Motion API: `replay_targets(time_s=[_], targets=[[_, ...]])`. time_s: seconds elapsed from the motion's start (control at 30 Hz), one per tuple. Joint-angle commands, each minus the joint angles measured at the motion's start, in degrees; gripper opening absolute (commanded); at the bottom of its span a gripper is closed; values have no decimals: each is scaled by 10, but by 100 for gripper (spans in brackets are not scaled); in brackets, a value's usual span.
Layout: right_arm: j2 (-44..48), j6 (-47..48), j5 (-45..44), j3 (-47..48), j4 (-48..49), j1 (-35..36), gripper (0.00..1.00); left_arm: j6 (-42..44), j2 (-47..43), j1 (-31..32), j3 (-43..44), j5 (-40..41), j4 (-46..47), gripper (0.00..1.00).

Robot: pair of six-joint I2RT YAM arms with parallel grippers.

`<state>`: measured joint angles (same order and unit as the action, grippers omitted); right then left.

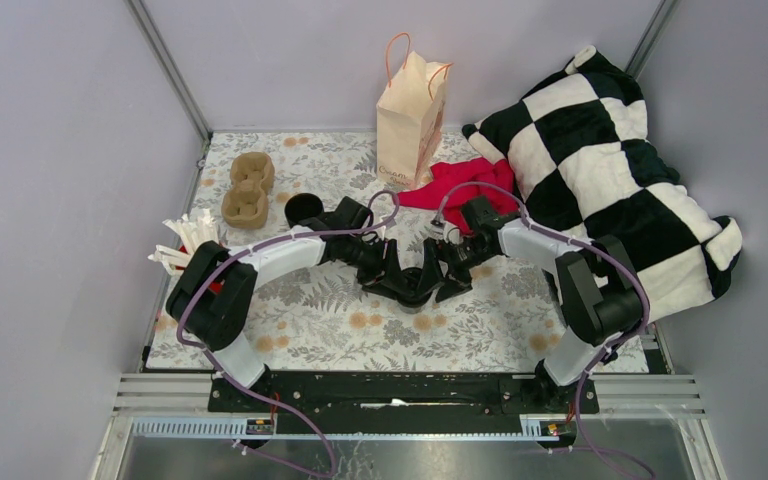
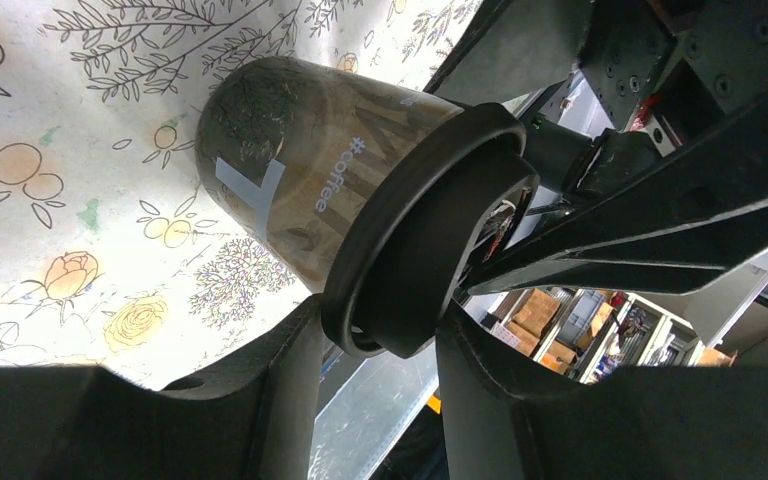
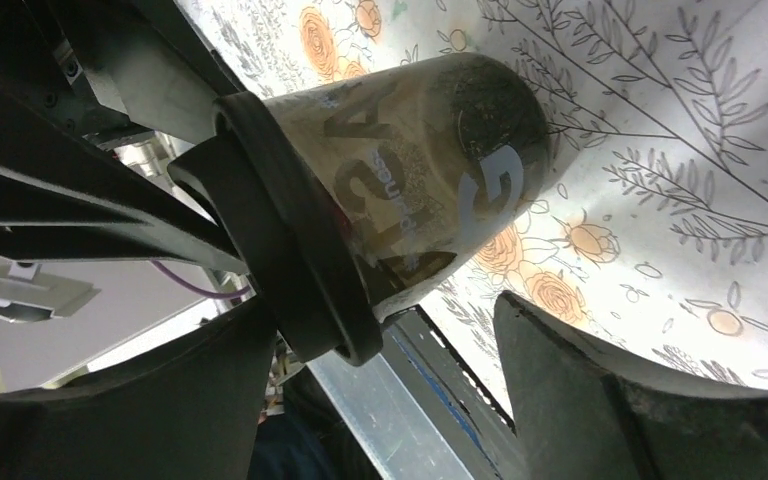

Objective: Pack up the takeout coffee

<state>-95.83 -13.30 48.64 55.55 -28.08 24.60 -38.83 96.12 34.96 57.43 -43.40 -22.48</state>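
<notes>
"Black on black from above: where is the takeout coffee cup (image 1: 415, 284)?"

"Mid-table (image 1: 300, 325), between the left gripper (image 1: 392, 272) and the right gripper (image 1: 448, 272), which face each other across it. The paper bag (image 1: 410, 120) stands upright straight beyond it at the far edge, well apart. Neither arm is clearly nearer to the bag."

"Counts?"

"1 cup between the grippers, 1 bag, 1 cardboard cup tray (image 1: 248, 188), 1 red cloth (image 1: 455, 182), 1 checkered pillow (image 1: 600, 150), 1 bunch of white straws (image 1: 185, 240). There is also 1 dark round thing (image 1: 303, 208) beside the tray that I cannot identify."

"Left wrist?"

"The left gripper's 2 fingers (image 2: 260, 400) pinch the lid (image 2: 430, 230) at its rim. The cup's long axis runs from the lid out to the base, pointing away from the hand toward the table."

"Right wrist?"

"The right gripper stands spread. 1 finger (image 3: 580, 390) is clear of the cup's side and the other sits by the lid. I judge that the cup stands on the table. The coming move turns on the left gripper letting go and the right gripper closing."
</notes>
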Motion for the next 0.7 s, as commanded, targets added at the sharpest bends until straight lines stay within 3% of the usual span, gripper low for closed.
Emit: replay_targets(time_s=[0.0,0.13,0.27,0.4,0.67], targets=[[-33,10,-17,-18,-4,8,82,63,59,2,-40,218,-82,45],[-71,-36,-106,-80,59,3,67,61,59,2,-48,218,-76,45],[-144,-34,-161,-89,82,-15,60,60,56,2,-54,215,-70,45],[-91,-36,-123,-75,80,-18,68,64,41,2,-39,211,-76,45],[-29,-38,-11,42,0,-21,82,64,25,2,47,188,-102,51]])
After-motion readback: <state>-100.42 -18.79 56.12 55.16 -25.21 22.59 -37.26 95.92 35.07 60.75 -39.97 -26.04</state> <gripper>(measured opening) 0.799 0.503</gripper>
